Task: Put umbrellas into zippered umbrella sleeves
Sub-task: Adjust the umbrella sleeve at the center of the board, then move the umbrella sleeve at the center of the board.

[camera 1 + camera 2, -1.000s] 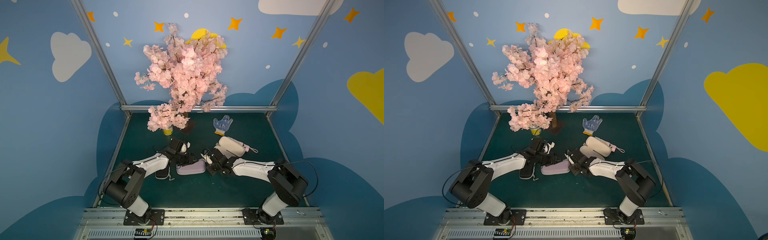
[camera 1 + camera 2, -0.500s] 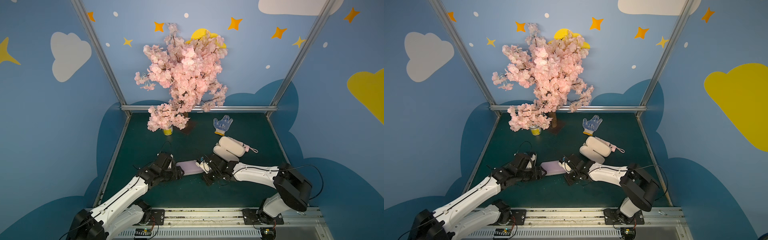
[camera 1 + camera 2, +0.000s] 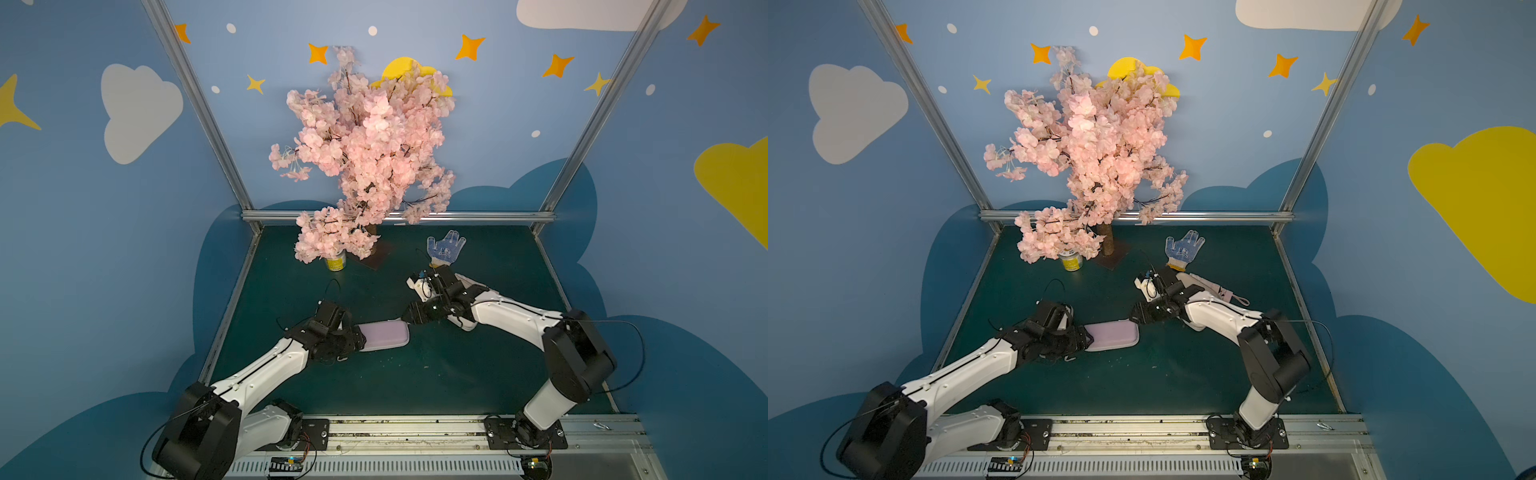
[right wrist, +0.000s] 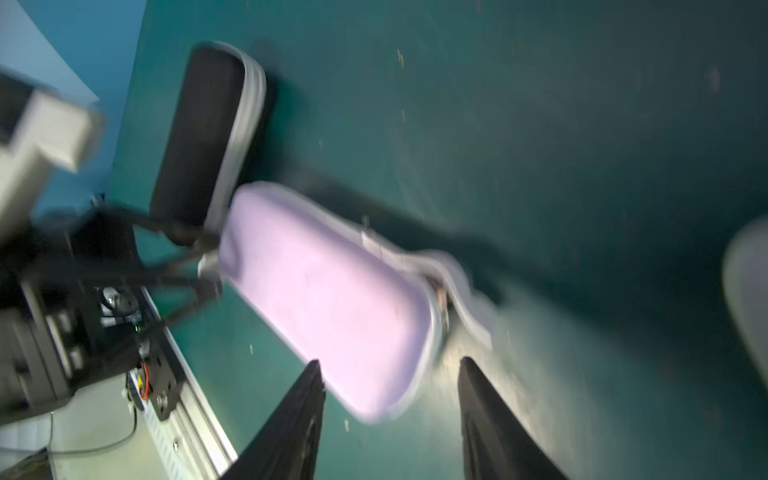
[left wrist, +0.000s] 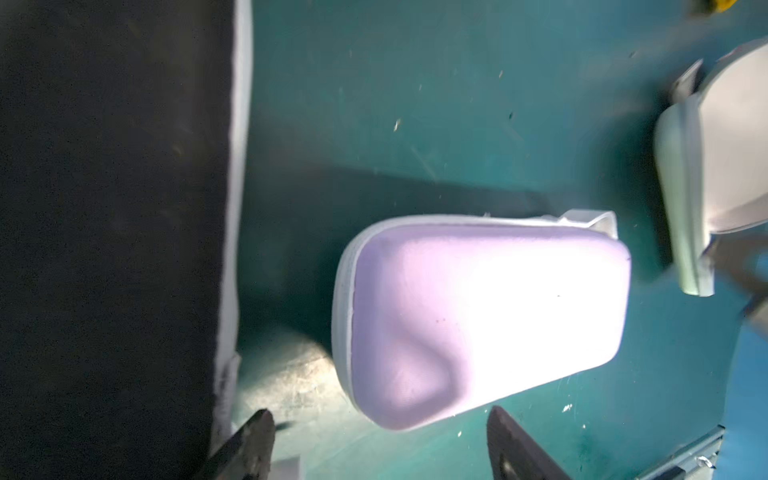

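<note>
The lavender sleeve (image 3: pixel 384 336) (image 3: pixel 1113 336) lies shut and flat on the green mat, with a dent near one end (image 5: pixel 478 320) (image 4: pixel 328 299). My left gripper (image 3: pixel 358 338) (image 5: pixel 378 411) is open, its fingers either side of the sleeve's left end without touching it. At the sleeve's right end my right gripper (image 3: pixel 409 318) (image 4: pixel 390 361) is open, its fingers straddling a corner. The black sleeve (image 5: pixel 112 228) (image 4: pixel 195 137) lies beside the lavender one, under my left arm. An off-white sleeve (image 5: pixel 685 187) and a pink umbrella (image 3: pixel 1217 289) lie under my right arm.
A white-and-blue dotted glove (image 3: pixel 445 247) lies at the back right. A pink blossom tree (image 3: pixel 365 153) on a brown base and a yellow can (image 3: pixel 336 262) stand at the back. Metal rails edge the mat (image 3: pixel 415 386).
My left arm has drawn back towards the front left and its gripper has opened. The right gripper has opened from shut and pulled slightly away. The lavender sleeve stays in place.
</note>
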Controlling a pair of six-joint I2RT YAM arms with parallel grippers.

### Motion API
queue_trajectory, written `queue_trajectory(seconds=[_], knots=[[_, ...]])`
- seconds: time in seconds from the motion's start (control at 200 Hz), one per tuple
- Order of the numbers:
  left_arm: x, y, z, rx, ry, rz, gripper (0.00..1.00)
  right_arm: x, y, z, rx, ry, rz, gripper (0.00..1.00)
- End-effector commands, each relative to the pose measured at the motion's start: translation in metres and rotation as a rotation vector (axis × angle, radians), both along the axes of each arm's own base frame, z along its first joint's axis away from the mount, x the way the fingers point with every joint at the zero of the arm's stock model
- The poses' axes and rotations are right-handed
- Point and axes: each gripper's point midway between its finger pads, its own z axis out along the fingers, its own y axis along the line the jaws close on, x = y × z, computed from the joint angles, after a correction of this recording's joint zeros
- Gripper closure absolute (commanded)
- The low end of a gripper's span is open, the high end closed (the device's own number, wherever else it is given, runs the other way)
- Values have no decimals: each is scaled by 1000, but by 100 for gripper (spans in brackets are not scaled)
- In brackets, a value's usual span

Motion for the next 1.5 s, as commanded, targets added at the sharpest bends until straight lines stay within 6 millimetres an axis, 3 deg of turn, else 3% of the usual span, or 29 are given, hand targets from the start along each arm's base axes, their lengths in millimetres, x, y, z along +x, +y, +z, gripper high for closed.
queue_trajectory(seconds=[0.0, 0.095, 0.19, 0.31, 0.491, 0.661, 0.766, 0.871, 0.951, 1.091, 1.196, 1.407, 1.497], knots=[[-1, -9, 4, -23, 40, -15, 20, 17, 14, -23, -42, 70, 50, 47], [3, -12, -3, -25, 49, -2, 21, 24, 28, -32, -26, 125, 65, 47], [17, -16, -3, -22, 32, -3, 22, 14, 28, -31, 10, 156, 64, 47], [38, -27, -3, -34, 40, -39, 24, -13, 18, -25, 53, 197, 61, 47], [74, -45, -5, -13, 49, -114, 27, -67, 8, -30, 70, 296, 49, 48], [100, -33, 7, 33, 35, -118, 27, -99, 5, -33, 50, 356, 31, 48], [96, -29, 25, 32, 8, -123, 26, -97, -13, -36, -14, 311, 0, 47], [76, -26, 38, 24, 4, -125, 26, -93, -38, -38, -148, 217, -3, 47], [62, -24, 48, 28, -9, -115, 26, -90, -44, -35, -163, 184, -3, 46], [49, -27, 66, 48, -58, -113, 26, -83, -19, -33, -105, 243, 10, 46], [47, -30, 72, 68, -75, -125, 26, -79, 4, -43, -97, 325, 9, 48], [41, -38, 76, 50, -87, -136, 28, -91, 46, -42, -34, 377, 27, 51], [45, -39, 86, 38, -115, -128, 28, -89, 65, -41, -14, 380, 16, 53]])
